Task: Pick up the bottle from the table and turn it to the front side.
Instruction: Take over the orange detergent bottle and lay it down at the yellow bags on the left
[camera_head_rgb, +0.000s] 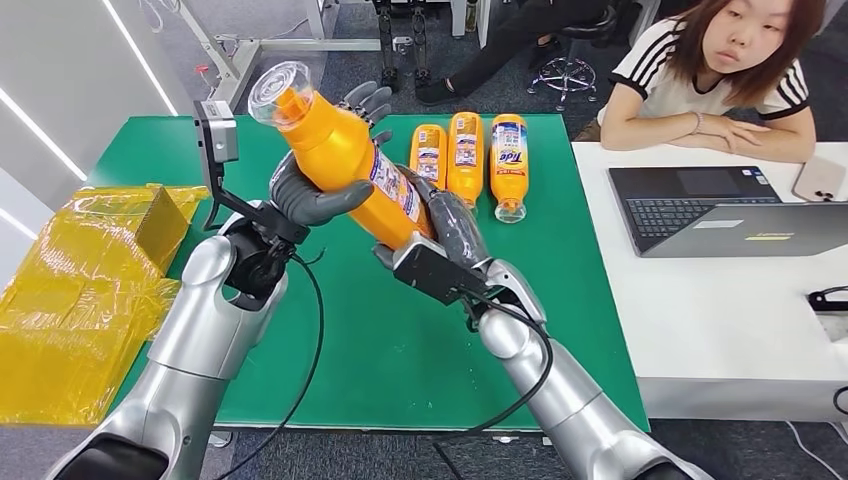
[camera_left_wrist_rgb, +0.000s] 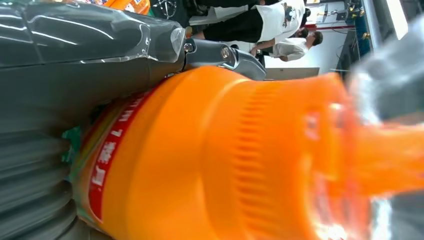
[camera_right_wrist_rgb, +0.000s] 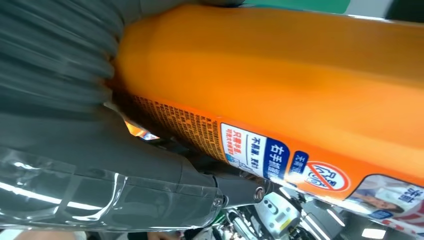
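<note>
**Orange bottle being held aloft in both hands**

The orange bottle (camera_head_rgb: 345, 165) is being held above the green table (camera_head_rgb: 400, 350), tilted, with its clear cap (camera_head_rgb: 280, 88) pointing up and to the far left. Its upper body is being wrapped by the fingers of the left hand (camera_head_rgb: 315, 195), while its lower end is being cupped by the right hand (camera_head_rgb: 450, 230). A strip of label is being shown along the right flank, so the front is judged not yet squared to the camera.

The bottle is being judged as rigid plastic, fairly heavy if full, and smooth enough to slip during rotation; the ribbed shoulder and the waist are being judged the safest holds.

Three more orange bottles (camera_head_rgb: 467, 155) are lying side by side at the far edge. Yellow wrapped packages (camera_head_rgb: 80, 290) are resting on the left; a person (camera_head_rgb: 720, 70) is sitting behind a laptop (camera_head_rgb: 720, 210) on the right.
</note>
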